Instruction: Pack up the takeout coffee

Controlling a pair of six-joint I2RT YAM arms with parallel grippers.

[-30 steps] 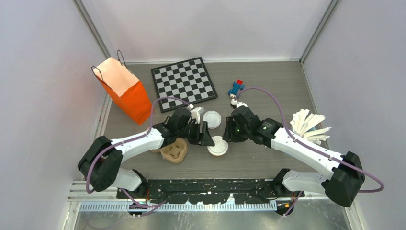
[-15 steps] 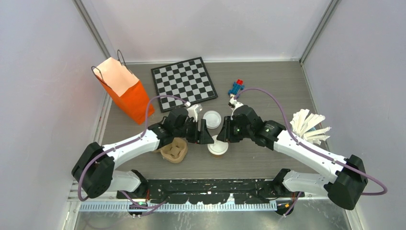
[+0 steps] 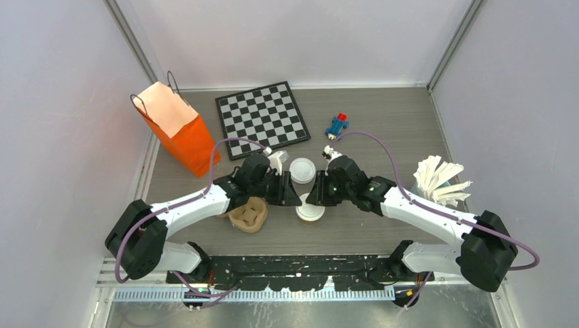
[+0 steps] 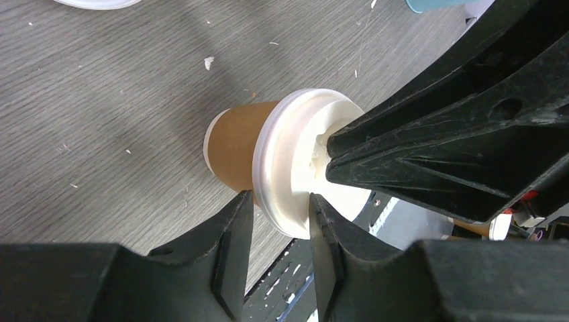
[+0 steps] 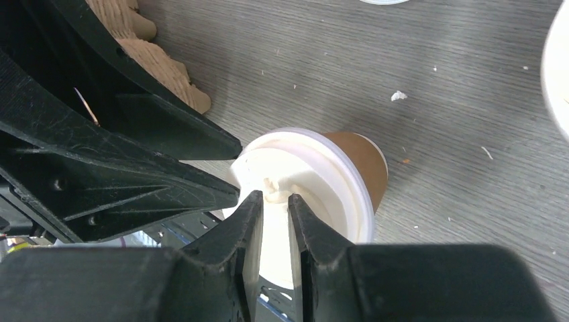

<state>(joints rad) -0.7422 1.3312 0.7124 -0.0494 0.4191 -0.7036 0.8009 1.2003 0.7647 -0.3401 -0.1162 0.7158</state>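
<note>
Centrally, left gripper [image 4: 278,201] and right gripper [image 5: 275,198] crowd one coffee cup [image 3: 311,212], jaws narrowly apart over its top, grip unclear; pulp tray [image 3: 248,216] left, another white lid [image 3: 302,169] above.

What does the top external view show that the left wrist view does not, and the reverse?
Only top external: the orange bag, the chessboard, the pulp tray. Only left wrist: the brown side of the coffee cup. Both: its white lid, with the left end effector and the right end effector at it.
</note>
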